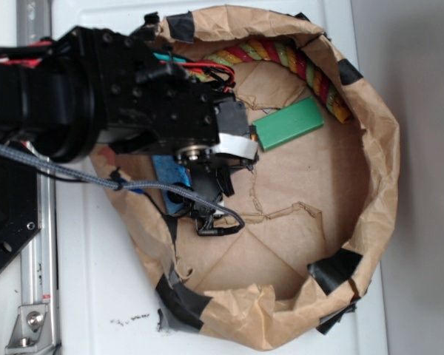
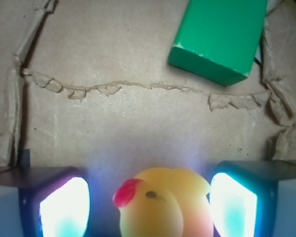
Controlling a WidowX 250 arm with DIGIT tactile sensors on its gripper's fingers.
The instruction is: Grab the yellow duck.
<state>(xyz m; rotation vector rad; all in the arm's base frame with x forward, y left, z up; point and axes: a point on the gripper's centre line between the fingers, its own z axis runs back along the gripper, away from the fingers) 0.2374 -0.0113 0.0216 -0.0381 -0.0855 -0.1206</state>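
Small yellow rubber duck (image 2: 160, 205) with the red beak sits right between the gripper's (image 2: 148, 205) open, not-yet-touching jaws, so just squeeze slowly and evenly around its body.

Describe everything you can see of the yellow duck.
The yellow duck shows only in the wrist view, at the bottom edge, between the two glowing fingers of the gripper. It looks like smooth, glossy rubber: a rounded head, a red beak pointing left, a small dark eye. Its lower body is cut off. Whether the fingers touch it cannot be told.
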